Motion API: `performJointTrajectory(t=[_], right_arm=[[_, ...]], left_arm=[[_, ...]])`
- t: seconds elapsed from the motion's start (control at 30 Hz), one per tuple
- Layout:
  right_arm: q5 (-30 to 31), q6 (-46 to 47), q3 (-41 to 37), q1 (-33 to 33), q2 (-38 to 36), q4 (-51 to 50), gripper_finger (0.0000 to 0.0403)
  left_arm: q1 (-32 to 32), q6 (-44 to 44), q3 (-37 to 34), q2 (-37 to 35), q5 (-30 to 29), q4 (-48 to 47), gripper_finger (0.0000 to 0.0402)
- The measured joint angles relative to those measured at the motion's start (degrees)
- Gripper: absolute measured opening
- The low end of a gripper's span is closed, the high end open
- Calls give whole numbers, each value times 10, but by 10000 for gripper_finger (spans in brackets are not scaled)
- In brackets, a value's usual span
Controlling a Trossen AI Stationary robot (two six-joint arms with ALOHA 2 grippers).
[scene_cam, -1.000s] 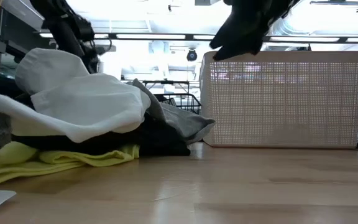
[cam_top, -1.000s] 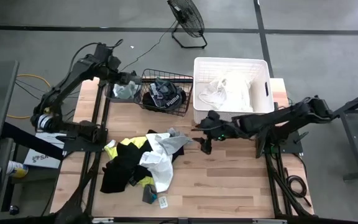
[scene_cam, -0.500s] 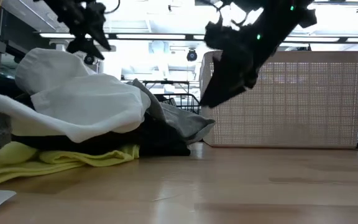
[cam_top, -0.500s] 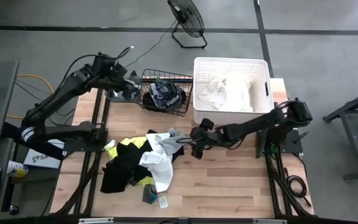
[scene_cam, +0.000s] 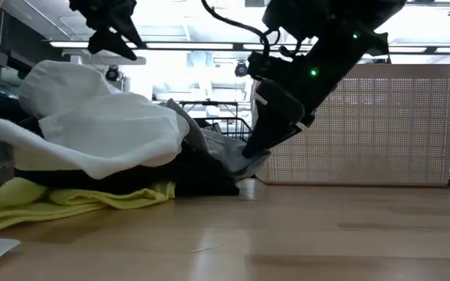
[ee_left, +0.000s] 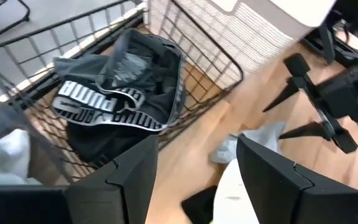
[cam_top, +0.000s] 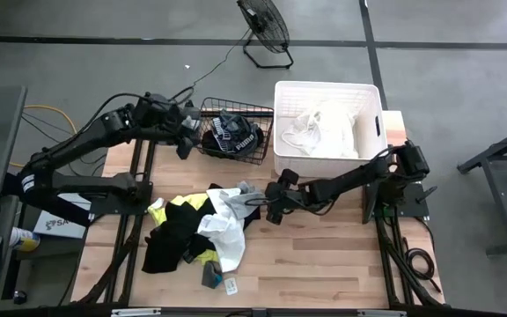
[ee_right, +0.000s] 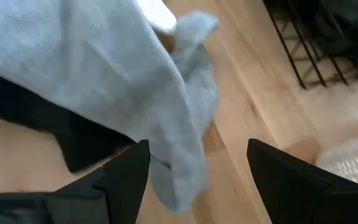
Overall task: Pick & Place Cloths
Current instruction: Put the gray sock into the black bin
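Two claws are in play, and the coming grasp turns on the right one. Starting at the left: the left claw point(cam_top: 183, 141) hangs over the desk's far-left edge beside the black wire basket point(cam_top: 208, 112), fingers spread and holding nothing; its wrist view looks down on a black garment with white lettering point(ee_left: 114, 102) already lying in that basket. Toward the front-left part of the desk point(cam_top: 324, 255) sits the heap of cloths point(cam_top: 196, 224), black, white and neon yellow, its long axis running from the front edge back toward the middle. From the heap's far-right corner a grey cloth point(cam_top: 252, 195) sticks out toward the white tub point(cam_top: 372, 95). The right claw point(cam_top: 269, 211) is low at that grey flap, jaws wide and empty, with the flap lying just ahead of the fingertips and partly between them in its wrist view; contact cannot be told. This arm is clearly the nearer one. Right of the heap the desk is bare, giving open room, with the tub's front wall close behind.
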Motion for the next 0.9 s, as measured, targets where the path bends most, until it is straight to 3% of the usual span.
performJointTrajectory(t=[0.13,0.47,0.63,0.9], right_arm=[[-3,-8,0,0,0,8,227],[-28,-12,0,1,0,9,81],[-72,-11,0,1,-1,8,17],[-80,16,0,28,-45,-20,4]], left_arm=[[-35,-10,-5,0,-14,9,214],[-103,-26,-6,0,-44,9,214],[-132,-37,-6,0,-62,9,214],[-171,-40,-6,0,-97,9,214]])
